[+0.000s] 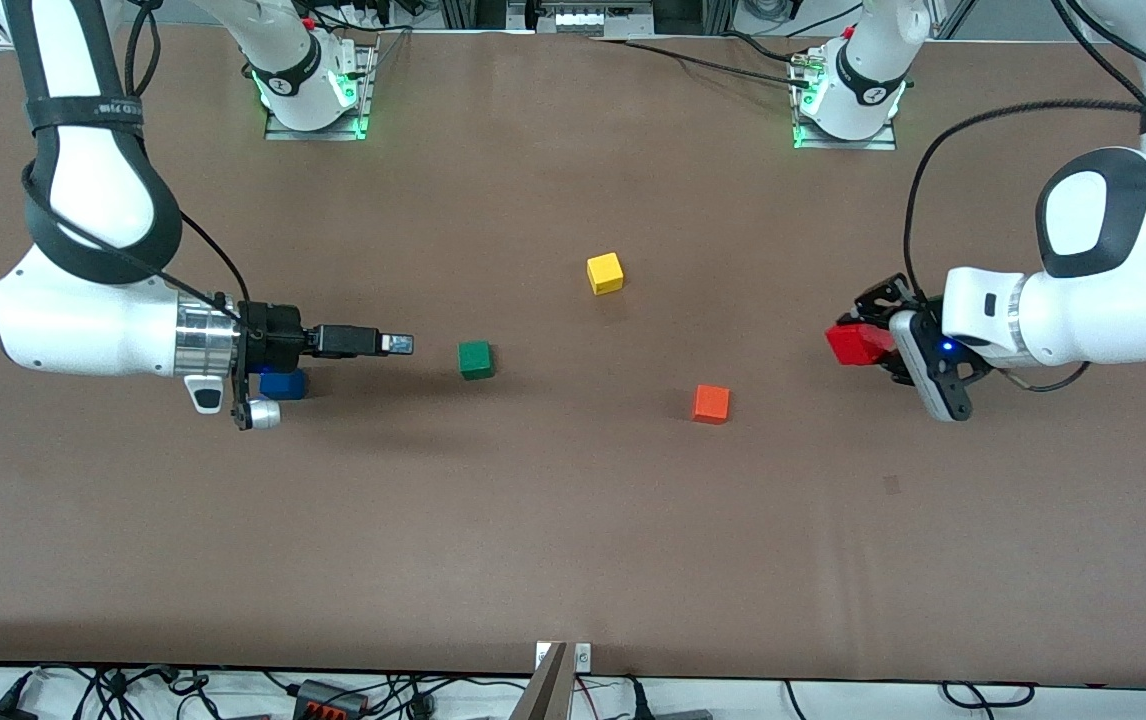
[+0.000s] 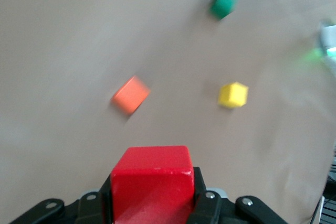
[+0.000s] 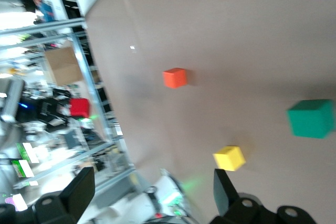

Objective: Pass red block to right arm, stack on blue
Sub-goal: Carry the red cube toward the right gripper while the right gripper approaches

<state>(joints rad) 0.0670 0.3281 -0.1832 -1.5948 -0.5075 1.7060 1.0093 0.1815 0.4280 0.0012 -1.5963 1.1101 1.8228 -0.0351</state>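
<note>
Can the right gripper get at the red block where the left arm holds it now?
Probably yes: the right gripper is open, pointing along the table toward the red block, which juts clear of the left gripper; nothing hangs between them.

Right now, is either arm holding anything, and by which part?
The left tool grips the red block by two opposite side faces, off the table. The right tool is open, holding nothing, above the blue block.
</note>
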